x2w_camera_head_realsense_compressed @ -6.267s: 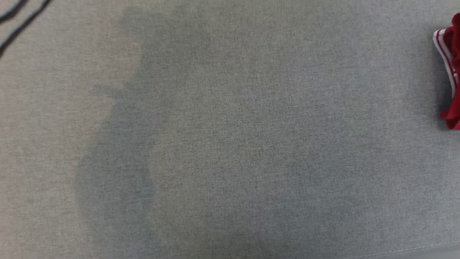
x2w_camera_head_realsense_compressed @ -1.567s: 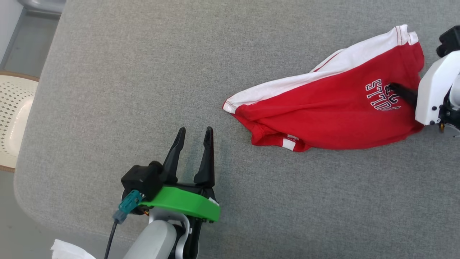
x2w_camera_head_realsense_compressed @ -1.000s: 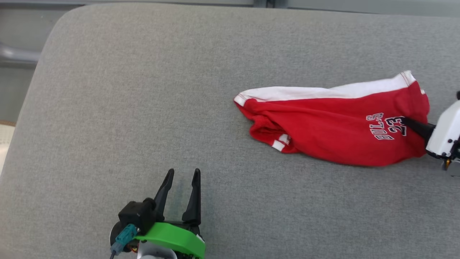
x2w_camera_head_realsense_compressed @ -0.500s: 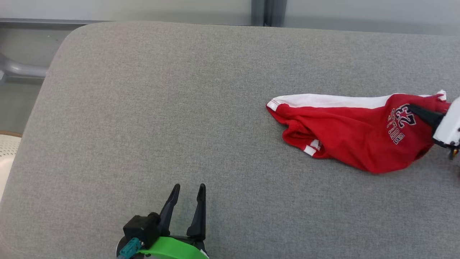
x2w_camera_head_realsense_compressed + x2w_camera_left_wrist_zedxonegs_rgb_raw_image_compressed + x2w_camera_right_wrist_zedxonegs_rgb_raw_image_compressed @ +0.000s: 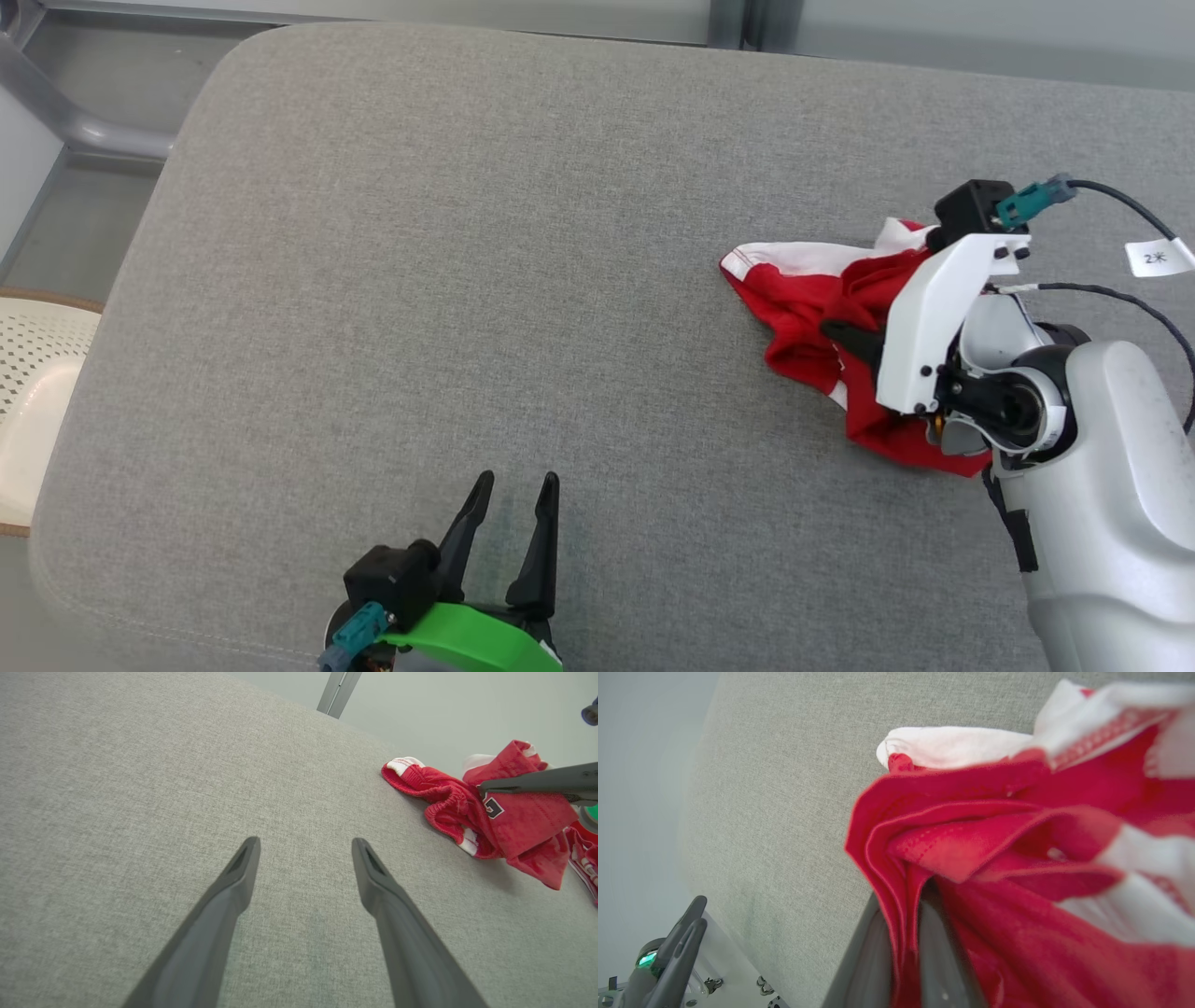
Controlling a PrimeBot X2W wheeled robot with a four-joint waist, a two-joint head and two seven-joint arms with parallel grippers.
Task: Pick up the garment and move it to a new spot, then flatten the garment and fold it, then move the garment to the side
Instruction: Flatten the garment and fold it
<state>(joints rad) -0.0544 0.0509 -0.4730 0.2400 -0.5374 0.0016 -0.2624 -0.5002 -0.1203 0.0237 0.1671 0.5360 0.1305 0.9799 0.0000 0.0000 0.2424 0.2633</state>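
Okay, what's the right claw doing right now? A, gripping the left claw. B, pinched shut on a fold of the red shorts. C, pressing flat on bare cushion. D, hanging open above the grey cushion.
B: the right claw has its two dark fingers closed together with a fold of the red shorts caught between them, while the left claw stands open over the grey cushion.

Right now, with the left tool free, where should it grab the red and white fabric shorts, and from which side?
Probably the white-banded corner of the red and white fabric shorts, approached from the side of the open left tool, low over the grey cushion. That corner lies exposed on the cushion, farthest from the right tool, which is shut on the bunched middle.
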